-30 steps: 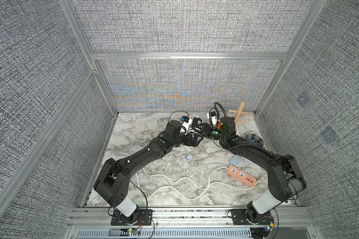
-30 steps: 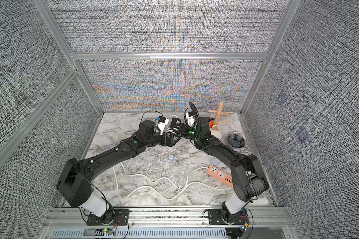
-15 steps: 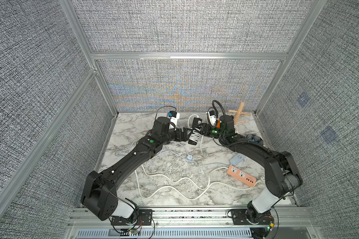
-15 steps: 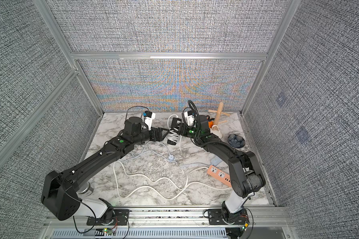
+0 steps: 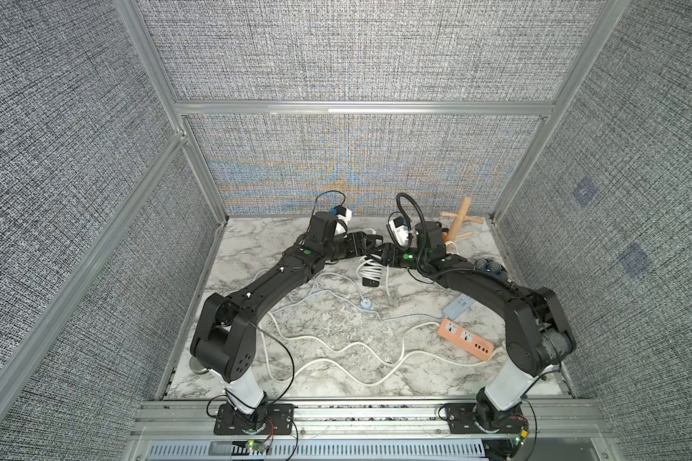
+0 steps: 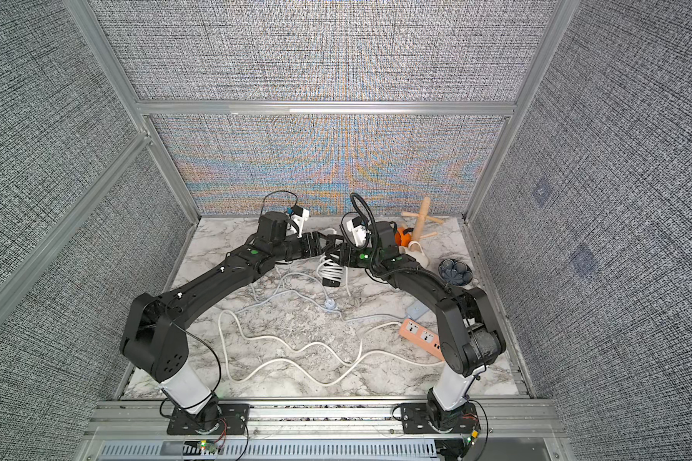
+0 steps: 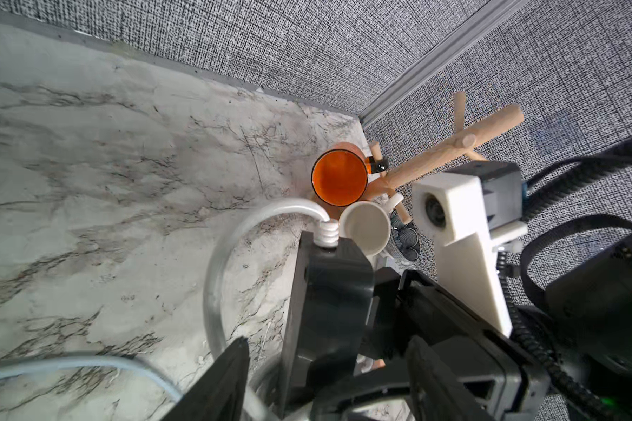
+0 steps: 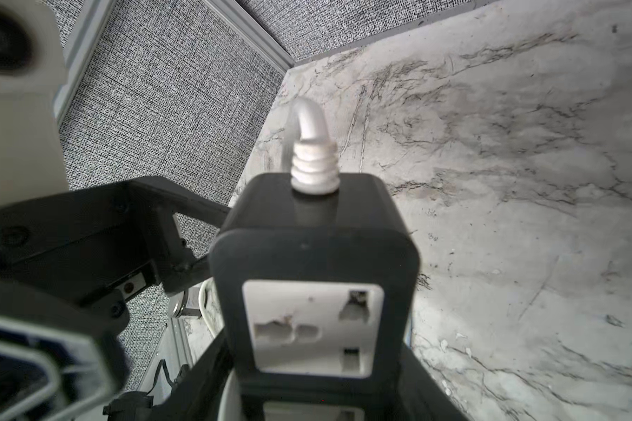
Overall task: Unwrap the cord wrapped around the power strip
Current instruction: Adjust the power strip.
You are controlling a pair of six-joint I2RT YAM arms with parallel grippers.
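A black power strip with its white cord coiled round it hangs above the back of the table in both top views. My right gripper is shut on the power strip, with both fingers against its sides. The cord leaves the strip's end through a ribbed sleeve. From the opposite side my left gripper straddles the strip's upper end. In the left wrist view the strip stands between the open fingers of my left gripper, with a gap on each side.
An orange power strip and a grey one lie at the right, their white cords snaking over the table. At the back right stand a wooden mug tree, an orange mug, a white mug and a dark bowl.
My left gripper drew back to the left, then came in again around the strip's upper end with its jaws narrower. The right gripper has kept its hold.
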